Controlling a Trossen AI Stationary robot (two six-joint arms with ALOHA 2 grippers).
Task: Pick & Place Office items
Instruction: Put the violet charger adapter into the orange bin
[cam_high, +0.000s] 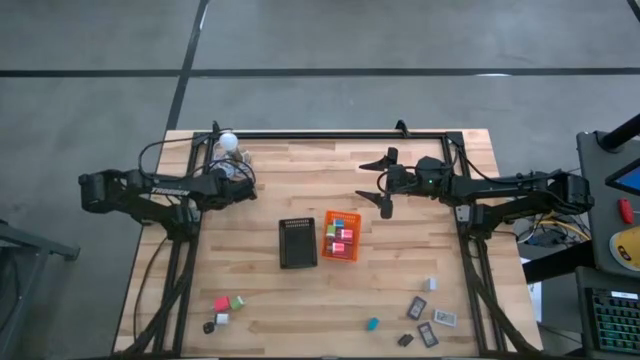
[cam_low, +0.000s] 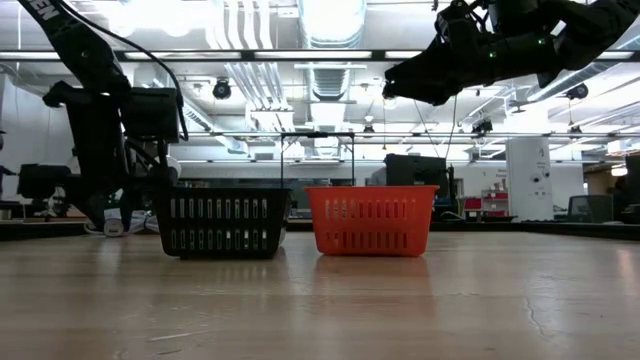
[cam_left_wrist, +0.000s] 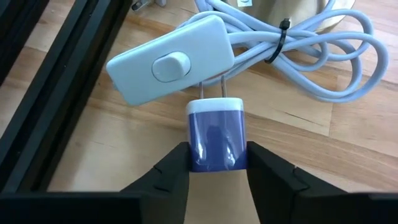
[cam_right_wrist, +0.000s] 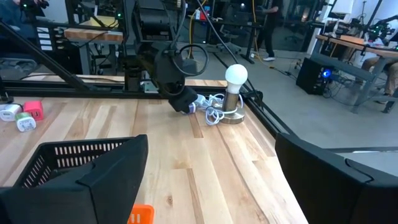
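Observation:
A small blue block with a white end and two metal prongs sits between the fingers of my left gripper, which is shut on it at the table's far left. Just beyond it lie a white inline switch and a coiled grey cable by the white ball lamp. My right gripper hangs open above the table, beyond the orange tray, which holds several coloured blocks. Beside it stands the black tray. More small items lie near-left and near-right. My left gripper pinches the blue block by its two opposite sides, one finger on each. The fingers slant down from the table's left side. The block's pronged white end points away from the gripper toward the switch. Whether the block rests on the wood, I cannot tell.
A black frame rail runs close along the left gripper's side. The lamp base and cable crowd the far-left corner. Bare wood lies between the trays and the near-edge items.

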